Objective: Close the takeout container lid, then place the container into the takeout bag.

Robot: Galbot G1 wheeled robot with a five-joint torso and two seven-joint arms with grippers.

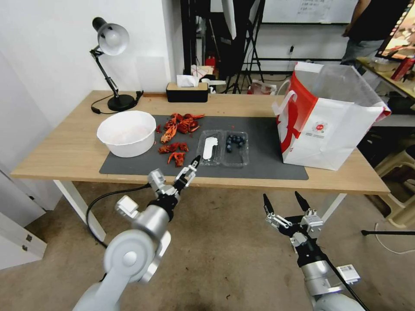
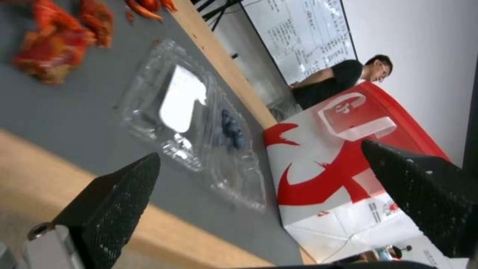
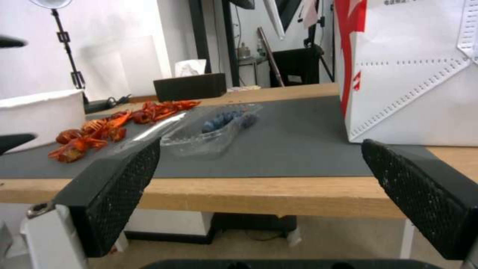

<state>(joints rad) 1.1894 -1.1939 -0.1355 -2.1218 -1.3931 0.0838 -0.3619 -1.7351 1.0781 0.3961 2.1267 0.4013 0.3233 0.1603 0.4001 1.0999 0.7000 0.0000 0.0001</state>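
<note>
Approaching open takeout container lid (image 1: 210,148) with left gripper (image 1: 193,166), fingers spread; hooking outer edge advisable. Right gripper (image 1: 285,202) idling, spread.

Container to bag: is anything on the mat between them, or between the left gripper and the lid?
Nothing visible. Bare mat lies between the container and the bag. The left gripper, open, hovers at the table's front edge just short of the lid, with nothing between.
</note>
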